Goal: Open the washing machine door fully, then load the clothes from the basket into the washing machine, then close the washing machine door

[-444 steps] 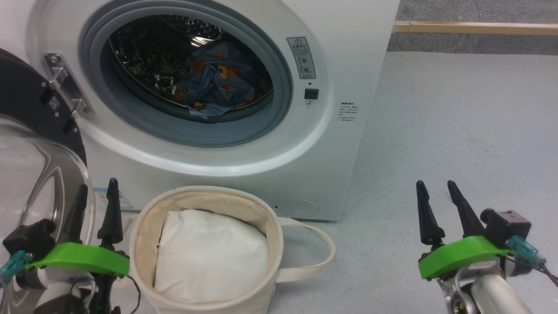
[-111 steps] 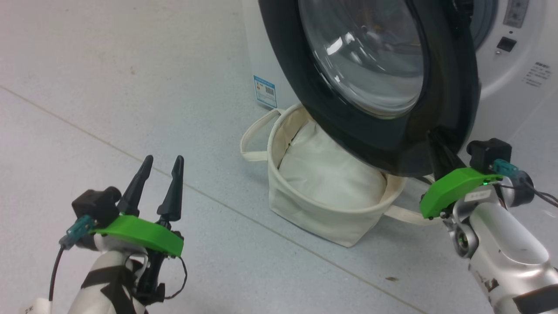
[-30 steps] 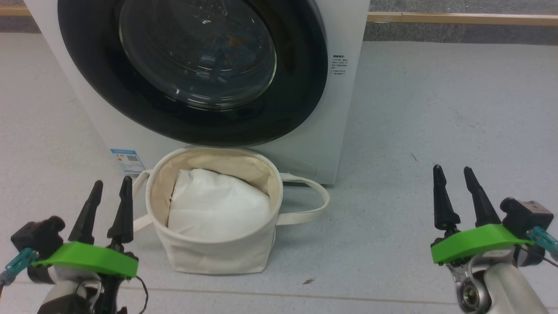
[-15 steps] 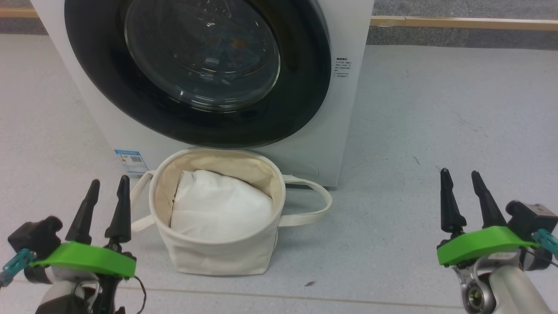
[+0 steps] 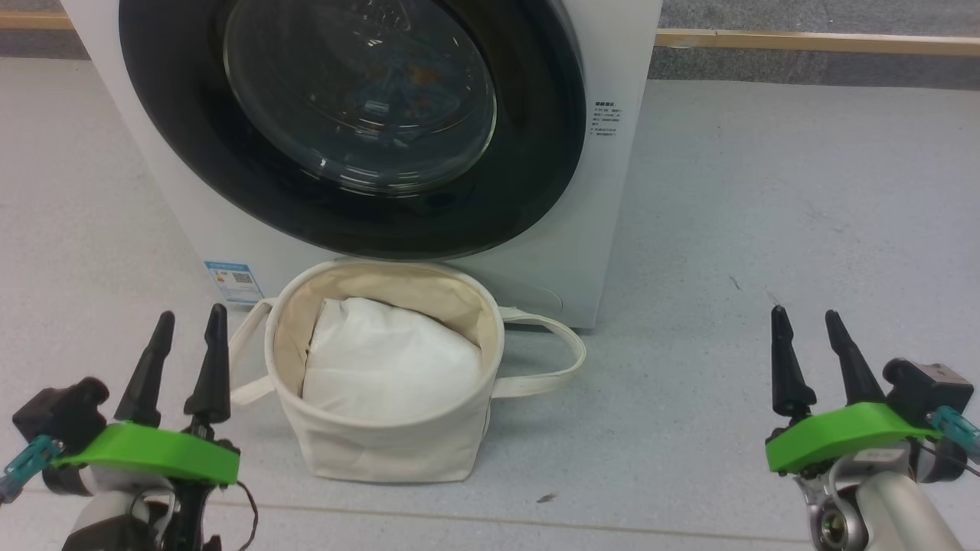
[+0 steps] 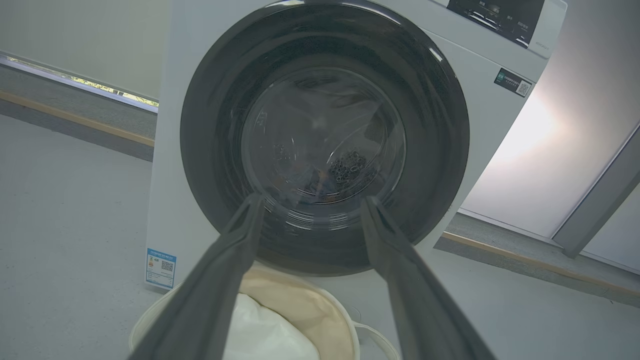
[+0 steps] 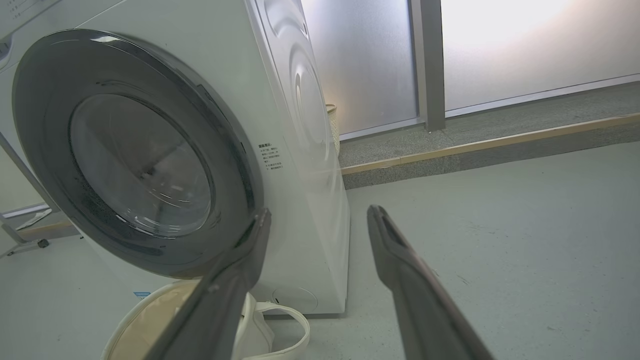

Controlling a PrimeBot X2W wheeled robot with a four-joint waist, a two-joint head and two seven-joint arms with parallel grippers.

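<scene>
Door shut, both my jaws spread open and empty
The washing machine door (image 5: 191, 153) sits closed on the washing machine (image 5: 612, 229); the basket (image 5: 383, 451) stands on the floor (image 5: 766, 191) just before it, holding a white bundle (image 5: 383, 360); my left jaws are near the basket, my right jaws well apart

Head view looks down; wrist views low, facing washing machine door (image 5: 352, 115) (basket (image 5: 383, 451) shared too).
</scene>
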